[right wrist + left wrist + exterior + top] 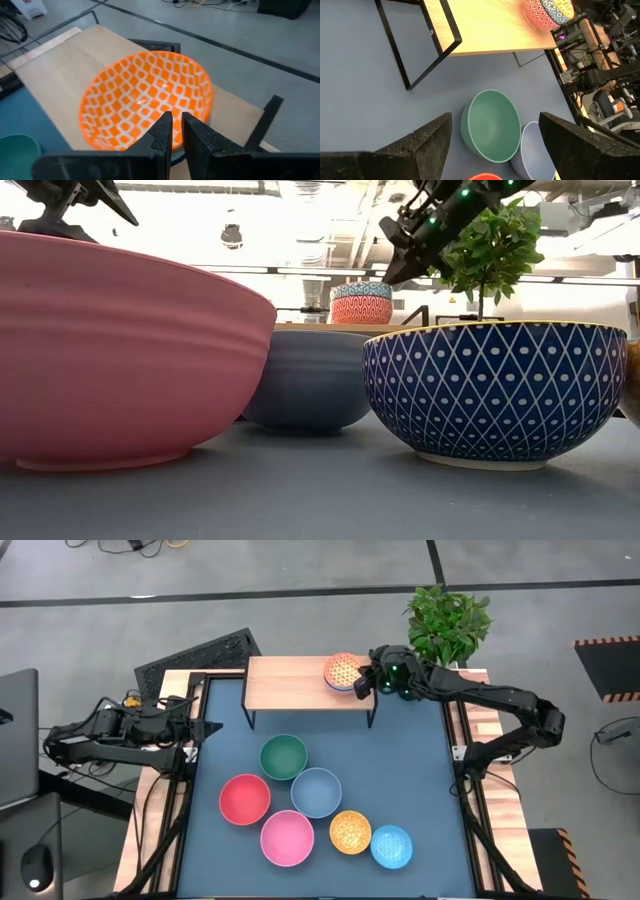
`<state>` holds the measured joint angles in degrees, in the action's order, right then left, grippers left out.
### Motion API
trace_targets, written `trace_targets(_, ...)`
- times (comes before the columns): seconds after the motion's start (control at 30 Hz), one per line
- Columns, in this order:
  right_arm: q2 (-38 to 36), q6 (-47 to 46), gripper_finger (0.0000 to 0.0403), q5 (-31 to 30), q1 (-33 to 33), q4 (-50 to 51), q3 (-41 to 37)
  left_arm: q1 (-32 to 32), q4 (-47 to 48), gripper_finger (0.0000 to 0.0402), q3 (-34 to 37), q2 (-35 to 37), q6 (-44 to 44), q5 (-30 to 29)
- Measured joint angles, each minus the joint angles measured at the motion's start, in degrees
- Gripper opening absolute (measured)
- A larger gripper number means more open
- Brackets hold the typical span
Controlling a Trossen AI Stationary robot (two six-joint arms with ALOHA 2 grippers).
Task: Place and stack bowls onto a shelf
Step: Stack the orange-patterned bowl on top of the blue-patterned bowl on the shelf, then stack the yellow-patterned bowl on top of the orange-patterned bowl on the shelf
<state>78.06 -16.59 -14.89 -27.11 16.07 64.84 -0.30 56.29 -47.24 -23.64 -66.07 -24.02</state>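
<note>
The light-wood shelf (295, 682) stands at the table's far side. Two small patterned bowls are stacked on its right end (342, 671); the top one is orange-checked inside (145, 97), and the lower one is red-orange outside (361, 310). My right gripper (177, 125) hovers shut, with a narrow slit, just right of and above the stack's rim (392, 272). My left gripper (495, 125) waits open at the table's left edge (195, 727). On the table stand the green (283, 757), red (245, 799), grey-blue (316, 791), pink (288, 837), yellow patterned (350, 832) and bright blue (391, 846) bowls.
A potted plant (449, 622) stands at the table's far right corner, close to my right arm. A dark mat (195, 660) lies off the table's far left corner. The shelf's left and middle board is bare wood. The six table bowls cluster in the near middle.
</note>
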Motion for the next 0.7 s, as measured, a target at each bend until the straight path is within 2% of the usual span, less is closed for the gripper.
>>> trace_targets(0.27,0.02,0.14,0.0065,1.69,-1.93,3.23,0.00,0.00,-0.02,0.0283,0.00,0.00,-0.40,-1.28)
trace_targets(0.5,-1.31,0.52,0.0065,1.94,-1.77,0.70,0.02,0.00,-0.02,0.0283,0.00,0.01,-0.74,-1.37)
trace_targets(0.7,-2.48,0.48,0.0065,7.79,-0.05,-0.19,3.61,0.02,-0.03,0.0283,0.00,0.01,-0.85,-1.95)
